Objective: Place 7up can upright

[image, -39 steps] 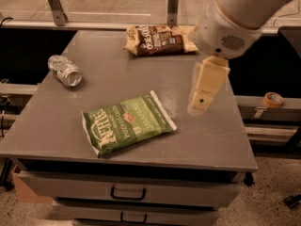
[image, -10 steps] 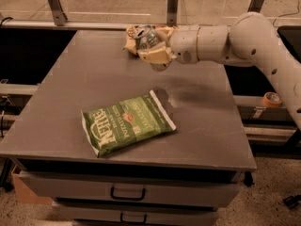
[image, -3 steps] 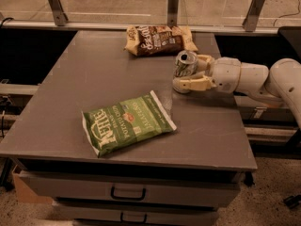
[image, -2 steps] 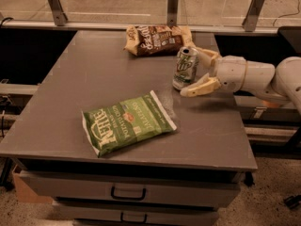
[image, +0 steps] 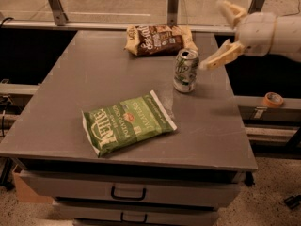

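The 7up can, silvery with green markings, stands upright on the grey table right of centre, its open top facing up. My gripper is open and empty, up and to the right of the can and apart from it. One cream finger points down-left toward the can's top; the other finger points up and back.
A flat green chip bag lies in front of the can near the table's front. A brown chip bag lies at the back edge behind the can. An orange tape roll sits on a ledge to the right. Drawers are below.
The gripper has pulled back and to the right. The can stays standing upright where it was set down.
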`<state>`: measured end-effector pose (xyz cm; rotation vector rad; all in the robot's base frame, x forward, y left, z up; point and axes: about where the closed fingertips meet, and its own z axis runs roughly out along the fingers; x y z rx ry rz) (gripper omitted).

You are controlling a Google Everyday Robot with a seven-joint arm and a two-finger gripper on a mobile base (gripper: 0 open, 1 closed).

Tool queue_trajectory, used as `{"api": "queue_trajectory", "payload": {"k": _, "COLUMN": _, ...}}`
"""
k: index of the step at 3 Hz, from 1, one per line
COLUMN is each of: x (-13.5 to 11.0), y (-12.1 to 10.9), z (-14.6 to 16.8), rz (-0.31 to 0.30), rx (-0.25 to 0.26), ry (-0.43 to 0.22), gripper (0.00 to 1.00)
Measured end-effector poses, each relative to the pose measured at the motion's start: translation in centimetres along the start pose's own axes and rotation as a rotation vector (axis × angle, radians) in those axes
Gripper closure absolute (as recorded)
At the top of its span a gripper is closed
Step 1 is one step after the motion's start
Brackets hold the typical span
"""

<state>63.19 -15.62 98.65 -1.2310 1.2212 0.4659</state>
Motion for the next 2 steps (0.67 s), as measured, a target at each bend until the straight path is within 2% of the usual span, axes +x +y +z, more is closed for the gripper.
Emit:
{"api": "queue_trajectory", "payload": {"k": 1, "x": -7.4, "y": -4.6, "z": -4.0, "rz": -0.177, "rx": 0.064, "ry": 0.125, "gripper": 0.0}}
{"api": "queue_trajectory", "payload": {"k": 2, "x": -9.9, "y": -6.7, "z": -6.5, "rz": -0.215, "rx": 0.129, "ry": 0.119, "gripper": 0.0}}
